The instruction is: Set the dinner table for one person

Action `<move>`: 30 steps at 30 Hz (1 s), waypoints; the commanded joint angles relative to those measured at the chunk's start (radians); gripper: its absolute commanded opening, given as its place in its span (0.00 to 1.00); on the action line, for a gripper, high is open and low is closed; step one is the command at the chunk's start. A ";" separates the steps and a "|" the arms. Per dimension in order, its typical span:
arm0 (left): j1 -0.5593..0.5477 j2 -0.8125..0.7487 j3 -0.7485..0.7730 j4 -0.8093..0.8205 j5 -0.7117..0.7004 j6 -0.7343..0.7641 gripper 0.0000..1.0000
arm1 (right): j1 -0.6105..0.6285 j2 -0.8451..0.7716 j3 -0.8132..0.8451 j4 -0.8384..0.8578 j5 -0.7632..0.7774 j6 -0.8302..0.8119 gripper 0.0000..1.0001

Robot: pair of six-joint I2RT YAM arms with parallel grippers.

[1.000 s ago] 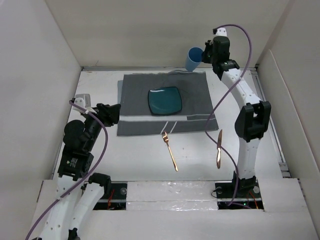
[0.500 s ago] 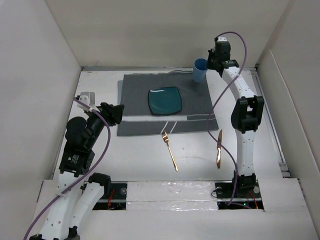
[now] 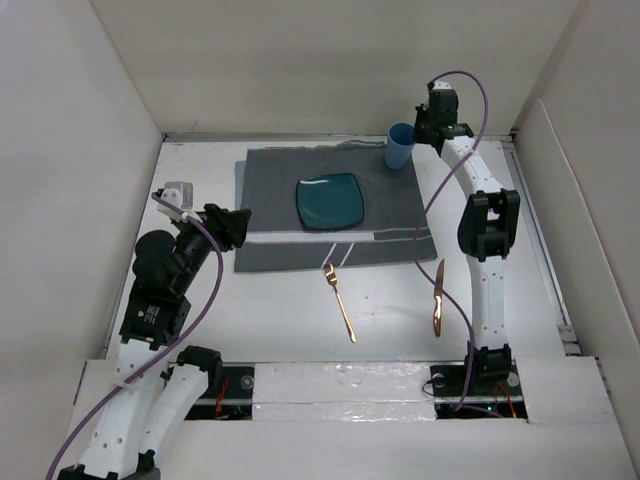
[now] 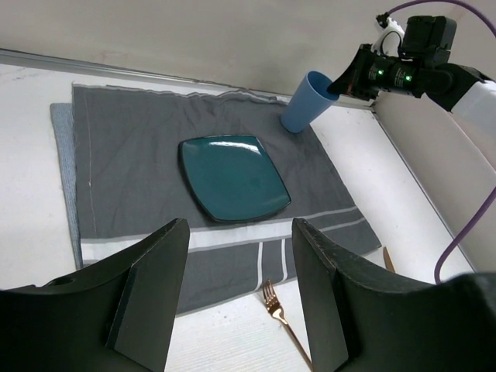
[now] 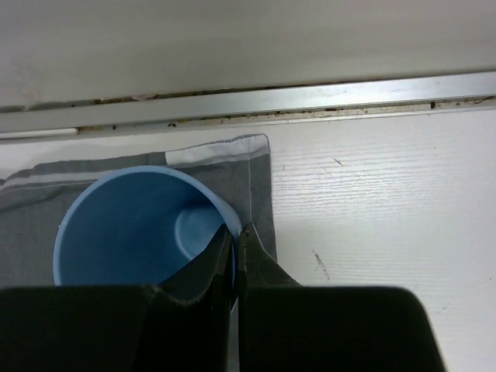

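On the white dinner table [image 3: 270, 310] lies a grey striped placemat [image 3: 270, 190] with a teal square plate [image 3: 330, 202] at its middle. My right gripper [image 3: 420, 125] is shut on the rim of a blue cup [image 3: 399, 146], which stands tilted on the mat's far right corner; in the right wrist view the rim of the cup [image 5: 124, 225] is pinched between the fingers [image 5: 267, 263]. A copper fork [image 3: 340, 300] and a copper knife [image 3: 438, 298] lie on the table in front of the mat. My left gripper [image 3: 240, 222] hovers open by the mat's left edge, with nothing in it.
White walls enclose the table on three sides. A metal rail [image 5: 310, 101] runs along the far edge just behind the cup. Purple cables [image 3: 470, 90] loop from both arms.
My right gripper has brought the blue cup down onto the mat's far right corner. The left gripper has shifted slightly toward the mat.
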 commanded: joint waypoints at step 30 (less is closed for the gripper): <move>0.010 -0.023 0.031 0.052 0.056 -0.005 0.08 | 0.513 -1.203 -1.434 0.692 0.103 0.088 0.00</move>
